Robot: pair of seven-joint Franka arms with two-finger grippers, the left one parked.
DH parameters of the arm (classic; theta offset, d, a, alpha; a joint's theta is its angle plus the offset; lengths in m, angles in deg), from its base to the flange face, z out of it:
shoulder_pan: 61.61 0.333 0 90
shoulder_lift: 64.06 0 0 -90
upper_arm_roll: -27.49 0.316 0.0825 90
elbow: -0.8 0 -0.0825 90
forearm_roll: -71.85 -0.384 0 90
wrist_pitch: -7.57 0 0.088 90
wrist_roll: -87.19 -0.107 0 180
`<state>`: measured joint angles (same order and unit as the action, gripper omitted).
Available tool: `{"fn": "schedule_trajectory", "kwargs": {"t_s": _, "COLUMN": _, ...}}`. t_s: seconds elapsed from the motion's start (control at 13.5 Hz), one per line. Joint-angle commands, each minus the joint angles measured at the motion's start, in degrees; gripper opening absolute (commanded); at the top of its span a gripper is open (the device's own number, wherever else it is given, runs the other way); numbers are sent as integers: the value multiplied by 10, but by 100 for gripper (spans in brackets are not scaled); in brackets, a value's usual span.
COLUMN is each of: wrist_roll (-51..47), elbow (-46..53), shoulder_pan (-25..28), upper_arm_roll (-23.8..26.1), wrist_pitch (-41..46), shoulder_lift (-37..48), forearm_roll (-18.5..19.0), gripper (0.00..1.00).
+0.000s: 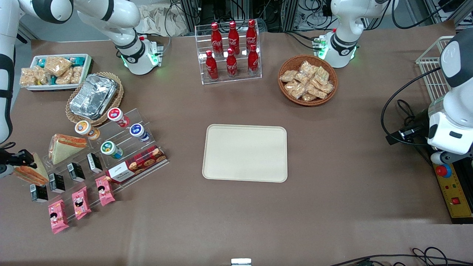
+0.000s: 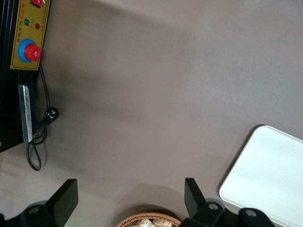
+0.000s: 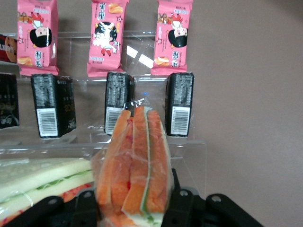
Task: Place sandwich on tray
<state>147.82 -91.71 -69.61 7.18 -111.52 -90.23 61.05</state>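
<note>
— Where's the sandwich [image 3: 135, 165] sitting, and what does it look like?

— It's a triangular wedge in crinkly clear plastic, pale bread with an edge banded in orange and a thin green line. It sits at the working arm's end of the table [image 1: 332, 155], on the clear acrylic tiered stand [image 1: 107, 155], at the stand's outermost corner. The gripper [image 3: 135, 203] has its black fingers [image 3: 182, 201] on either side of the wedge, and it is closing on the sandwich, striped edge facing out.

— Anything crowding it?

— A second wrapped wedge [image 1: 66, 147] lies just beside it on the same stand, farther from the front camera. Small black cartons [image 3: 179, 103] stand upright in a row on the next step, close to the sandwich's tip, and glossy pink snack packs [image 3: 108, 38] lie flat one step lower still.

— And the tray [image 1: 245, 153]?

— Flat, matte cream-beige, rectangular with rounded corners and a low raised rim. It lies in the middle of the table, well apart from the stand, with nothing on it. Bare brown tablecloth runs between the stand's edge and the tray's rim. A round wicker basket of snack packets [image 1: 307, 79] and a clear rack of red cola bottles [image 1: 231, 50] stand farther from the front camera than the tray, both apart from it.
</note>
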Motion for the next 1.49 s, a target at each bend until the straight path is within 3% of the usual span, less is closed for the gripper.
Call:
{"fn": "schedule_trajectory", "kwargs": {"t_s": 0.0, "wrist_roll": 10, "elbow": 8, "shoulder_pan": -3, "upper_arm_roll": 0, "wrist_pitch": 14, "shoulder_lift": 35, "forearm_roll": -13, "gripper": 48}}
{"fn": "schedule_trajectory", "kwargs": {"t_s": 0.22, "wrist_roll": 6, "elbow": 28, "shoulder_pan": -3, "upper_arm_roll": -4, "wrist_pitch": 45, "shoulder_lift": 68, "forearm_roll": -12, "gripper": 46}}
{"fn": "schedule_trajectory", "kwargs": {"t_s": 0.52, "wrist_roll": -136, "elbow": 29, "shoulder_pan": 9, "upper_arm_roll": -1, "wrist_pitch": 129, "shoulder_lift": 115, "forearm_roll": -4, "gripper": 42}}
{"fn": "schedule_trajectory", "kwargs": {"t_s": 0.82, "wrist_roll": -362, "elbow": 75, "shoulder_pan": 75, "upper_arm_roll": 3, "wrist_pitch": 240, "shoulder_lift": 131, "forearm_roll": 24, "gripper": 43}}
{"fn": "schedule_trajectory", "kwargs": {"t_s": 1.11, "wrist_roll": -594, "elbow": 75, "shoulder_pan": 167, "upper_arm_roll": 3, "wrist_pitch": 261, "shoulder_lift": 151, "forearm_roll": 24, "gripper": 43}}
{"fn": "schedule_trajectory", "kwargs": {"t_s": 1.41, "wrist_roll": -885, "elbow": 75, "shoulder_pan": 276, "upper_arm_roll": 3, "wrist_pitch": 265, "shoulder_lift": 143, "forearm_roll": 24, "gripper": 43}}
